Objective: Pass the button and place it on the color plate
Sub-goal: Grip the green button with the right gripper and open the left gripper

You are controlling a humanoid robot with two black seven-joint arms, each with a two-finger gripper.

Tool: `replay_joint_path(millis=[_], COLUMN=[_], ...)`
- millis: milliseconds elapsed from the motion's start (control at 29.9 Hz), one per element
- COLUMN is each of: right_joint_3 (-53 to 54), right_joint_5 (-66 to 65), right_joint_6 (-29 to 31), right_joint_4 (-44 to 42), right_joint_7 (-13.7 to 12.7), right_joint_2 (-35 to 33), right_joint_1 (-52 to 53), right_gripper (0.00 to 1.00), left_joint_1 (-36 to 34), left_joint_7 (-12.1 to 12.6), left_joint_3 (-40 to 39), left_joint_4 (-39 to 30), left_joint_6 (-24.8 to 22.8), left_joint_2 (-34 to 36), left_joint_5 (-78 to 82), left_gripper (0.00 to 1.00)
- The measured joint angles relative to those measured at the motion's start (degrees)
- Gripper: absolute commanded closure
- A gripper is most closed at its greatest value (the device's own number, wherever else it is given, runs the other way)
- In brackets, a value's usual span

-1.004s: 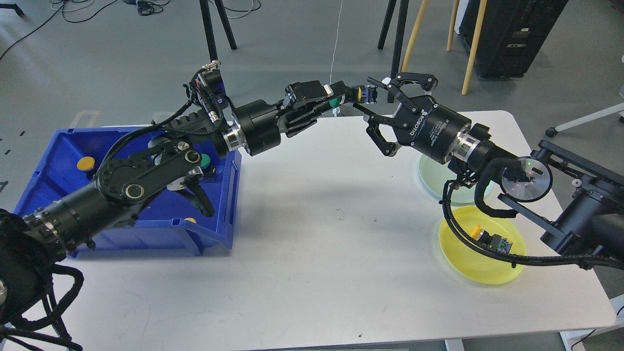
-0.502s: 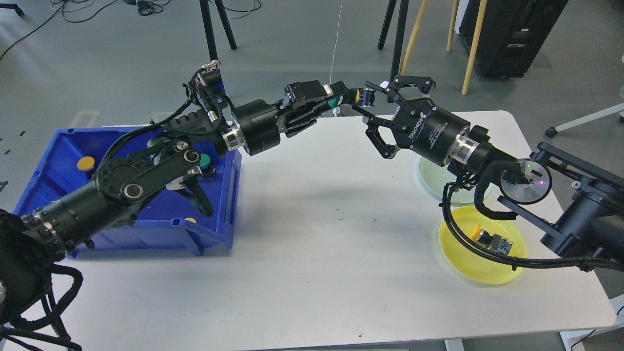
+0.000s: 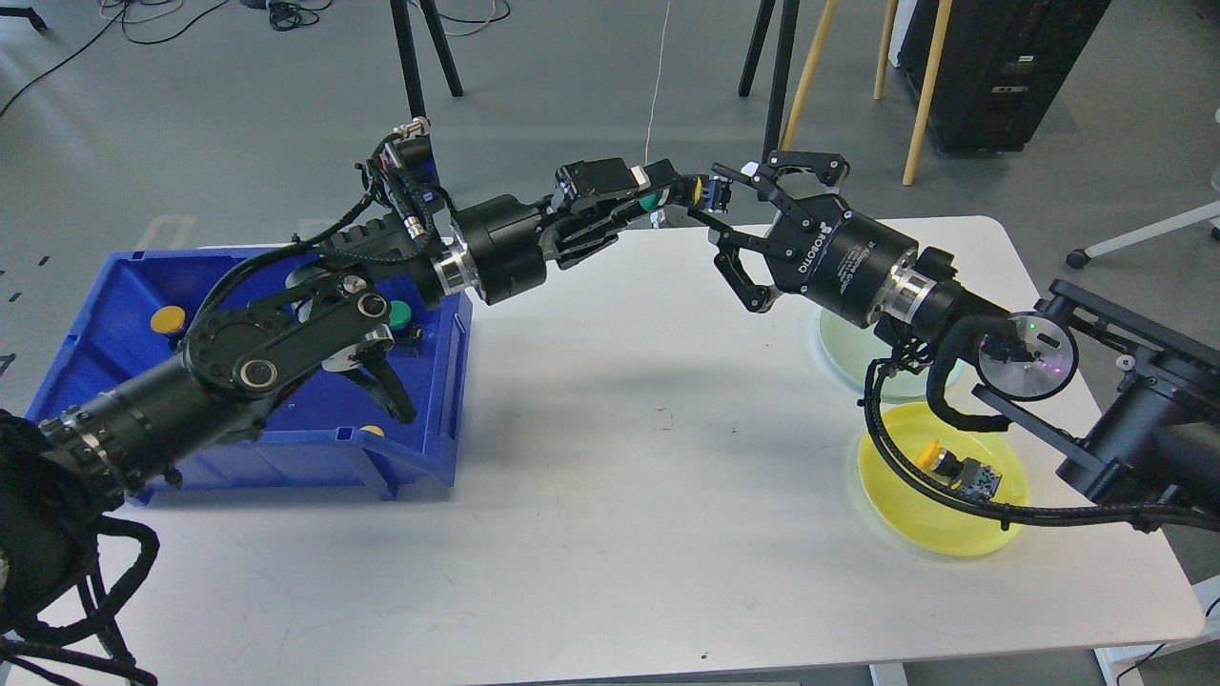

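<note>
My left gripper reaches over the table's far edge, shut on a green-capped button with a dark blue body that sticks out to the right. My right gripper faces it, open, with one finger above the button's body and one below; I cannot tell whether they touch it. A yellow plate at the front right holds a yellow button. A pale green plate lies behind it, partly hidden by my right arm.
A blue bin at the left holds a yellow button and a green button, partly behind my left arm. The white table ends close behind the grippers. Tripod and stool legs stand beyond it.
My right gripper has moved left toward my left gripper, so its open fingers now straddle the held button. The left arm has barely moved.
</note>
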Motion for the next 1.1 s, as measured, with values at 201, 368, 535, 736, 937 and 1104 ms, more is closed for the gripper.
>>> replay_joint_path(millis=[201,368,535,736,937,1104], right_joint_3=[0.24,0.28,0.37,0.47,0.44,0.35], right_joint_5=[-0.01,-0.01,0.04,0.04,0.04,0.02], right_joint_6=[-0.06,-0.10,-0.10,-0.10,-0.10,-0.10], right_joint_4=[0.05,0.05,0.05,0.11,0.08,-0.24], right_joint_7=[0.00,0.00,0.03,0.07,0.05,-0.04], right_joint_2=[0.00,0.01,0.00,0.01,0.00,0.08], right_joint_1=[0.00,-0.01,0.00,-0.01,0.01,0.08], right_gripper=[0.68,0.58,0.49,0.40,0.26,0.22], left_joint_1=[-0.02,-0.02,-0.02,-0.01,0.02,0.02], left_joint_7=[-0.02,-0.04,-0.04,-0.04,-0.03,-0.01], left_joint_3=[0.09,0.14,0.17,0.18,0.17,0.16], left_joint_4=[-0.03,-0.03,-0.03,-0.04,-0.01,0.00], left_joint_6=[-0.04,-0.07,-0.13,-0.15,-0.06,-0.11], left_joint_2=[0.01,0.04,0.03,0.01,0.04,0.04], left_joint_5=[-0.01,0.00,0.01,0.05,0.04,0.01], left_gripper=[0.92,0.92,0.92,0.92,0.92,0.91])
